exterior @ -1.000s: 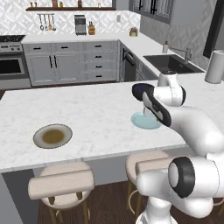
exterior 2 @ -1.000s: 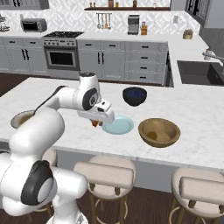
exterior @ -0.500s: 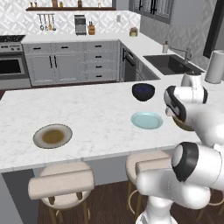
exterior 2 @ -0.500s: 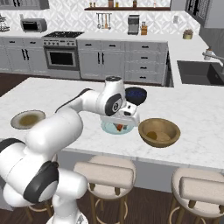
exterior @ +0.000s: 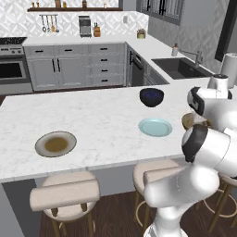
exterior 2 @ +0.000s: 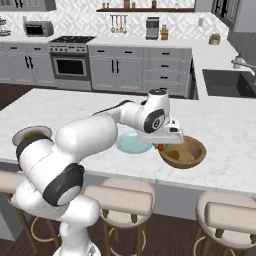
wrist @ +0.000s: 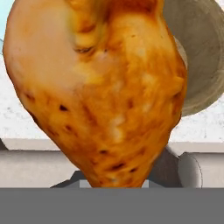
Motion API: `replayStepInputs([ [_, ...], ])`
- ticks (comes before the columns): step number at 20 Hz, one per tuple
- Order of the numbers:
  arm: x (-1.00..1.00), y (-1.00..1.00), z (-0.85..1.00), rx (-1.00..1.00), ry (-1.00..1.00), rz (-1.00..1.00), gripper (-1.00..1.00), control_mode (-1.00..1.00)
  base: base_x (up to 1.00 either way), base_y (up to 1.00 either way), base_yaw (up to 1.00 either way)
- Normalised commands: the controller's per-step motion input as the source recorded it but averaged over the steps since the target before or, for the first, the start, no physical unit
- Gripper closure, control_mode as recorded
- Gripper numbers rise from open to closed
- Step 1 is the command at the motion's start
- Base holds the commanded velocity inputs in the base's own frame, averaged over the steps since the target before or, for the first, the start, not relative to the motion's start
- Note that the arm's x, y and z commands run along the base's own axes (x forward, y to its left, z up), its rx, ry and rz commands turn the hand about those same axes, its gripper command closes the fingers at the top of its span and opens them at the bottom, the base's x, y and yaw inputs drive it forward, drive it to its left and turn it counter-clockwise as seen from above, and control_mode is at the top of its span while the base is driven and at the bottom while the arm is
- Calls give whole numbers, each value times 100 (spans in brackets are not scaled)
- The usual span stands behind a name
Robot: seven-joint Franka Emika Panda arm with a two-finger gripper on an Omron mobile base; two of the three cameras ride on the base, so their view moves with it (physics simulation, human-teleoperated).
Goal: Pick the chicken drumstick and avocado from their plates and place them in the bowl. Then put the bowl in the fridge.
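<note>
One item in transit: hand clamped on the chicken drumstick, hanging at the near-left rim of the bowl, just past the teal plate. Risk: releasing here, it may clip the rim and roll onto the tabletop. Centre over the bowl first.

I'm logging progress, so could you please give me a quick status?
End effector shut on glossy orange-brown drumstick. At near rim of tan wooden bowl. Pale teal plate bare.
</note>
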Motion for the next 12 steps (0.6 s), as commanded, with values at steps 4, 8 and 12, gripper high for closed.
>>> replayStepInputs([
  [4, 34, -68, -2, 0, 4, 22, 100, -100, 0, 0, 0],
  [8, 45, -36, -27, 0, 2, 10, 100, -100, 0, 0, 0],
  [12, 43, -1, -53, 0, -1, 1, 100, -100, 0, 0, 0],
])
